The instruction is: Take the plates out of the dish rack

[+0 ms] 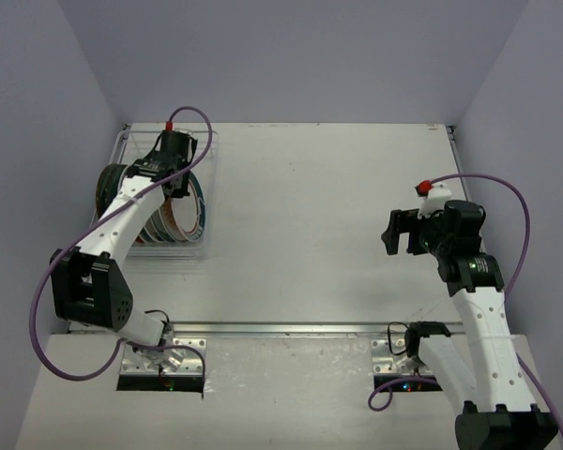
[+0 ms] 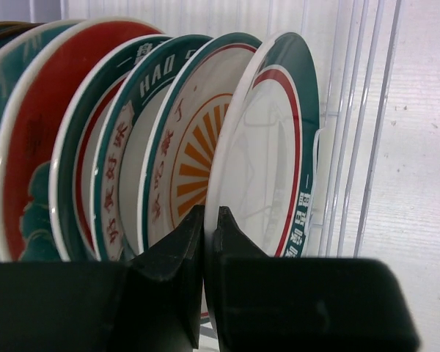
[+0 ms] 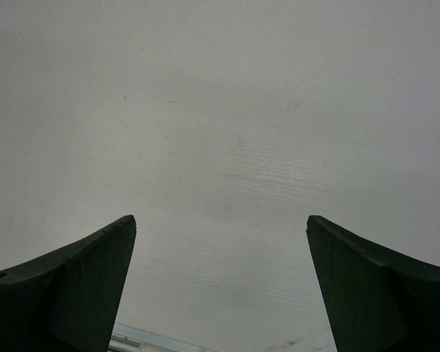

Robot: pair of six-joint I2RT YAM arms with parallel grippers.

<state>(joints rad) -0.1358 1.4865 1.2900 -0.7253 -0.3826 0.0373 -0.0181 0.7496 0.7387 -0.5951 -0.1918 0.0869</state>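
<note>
Left claw (image 2: 207, 220) is clenched on the rim of the green-rimmed end plate (image 2: 268, 147). Its two black fingers are pressed almost together, with the plate's thin edge running down between them. That plate stands on edge at the open end of the row in the dish rack (image 2: 350, 147), at the far left of the worktop (image 1: 310, 216). The sunburst plate (image 2: 194, 154) is just behind it, and the other plates are packed close beyond.

The plates' faces look along the row, so the held plate is edge-on to the claw and only the rack's wires stand beyond it. To my eye the way out is upward, keeping the plate edge-on. Right claw (image 3: 221, 220) hangs spread wide over bare worktop, well apart from the rack, so the left arm is the nearer one.
</note>
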